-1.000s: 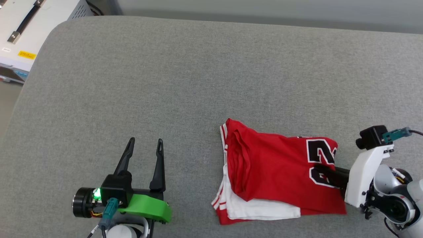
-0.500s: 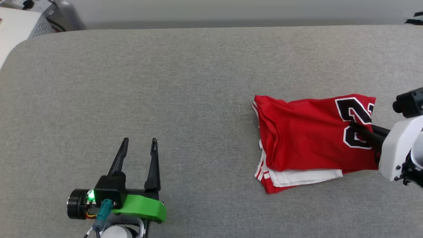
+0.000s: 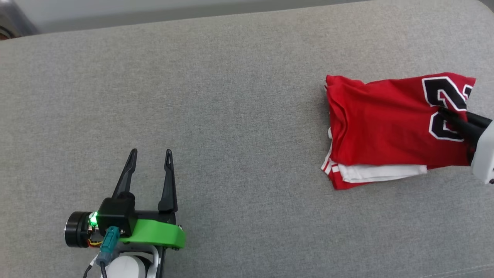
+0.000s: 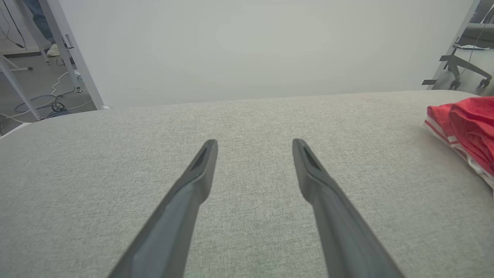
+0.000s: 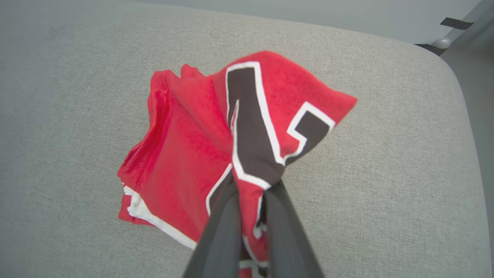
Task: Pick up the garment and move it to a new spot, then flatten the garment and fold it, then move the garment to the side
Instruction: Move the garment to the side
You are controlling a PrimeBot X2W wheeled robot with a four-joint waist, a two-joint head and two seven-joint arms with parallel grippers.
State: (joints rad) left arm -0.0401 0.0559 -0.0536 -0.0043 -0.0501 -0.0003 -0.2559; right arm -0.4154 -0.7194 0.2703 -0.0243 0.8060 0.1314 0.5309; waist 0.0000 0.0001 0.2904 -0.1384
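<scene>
Right wrist view: garment point(image 5: 181, 154) numeral edge pinched between right jaws.

On the cushion point(image 3: 239, 96), the garment point(image 3: 389, 127) lies right of the left hand point(image 3: 151, 151).

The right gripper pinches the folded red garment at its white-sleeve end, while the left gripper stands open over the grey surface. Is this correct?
Not quite. The right gripper pinches the garment at the end with the black numerals, not the white-sleeve end, as the right wrist view shows. The left gripper does stand open over the grey surface.
</scene>
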